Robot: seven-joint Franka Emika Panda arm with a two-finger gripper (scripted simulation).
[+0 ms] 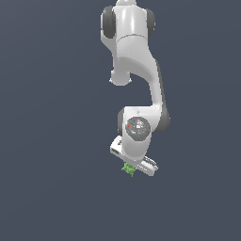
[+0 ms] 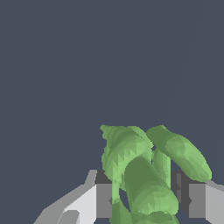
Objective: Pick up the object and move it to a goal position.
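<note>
The object is a bright green lumpy item with jagged edges. In the wrist view it fills the gap between my two grey fingers, which press against its sides. My gripper is shut on it. In the exterior view the white arm points down and the gripper hides most of the object, which shows as a small green tip below the hand. No goal marker shows in either view.
A plain dark grey surface lies all around the arm. No other objects or edges are in view.
</note>
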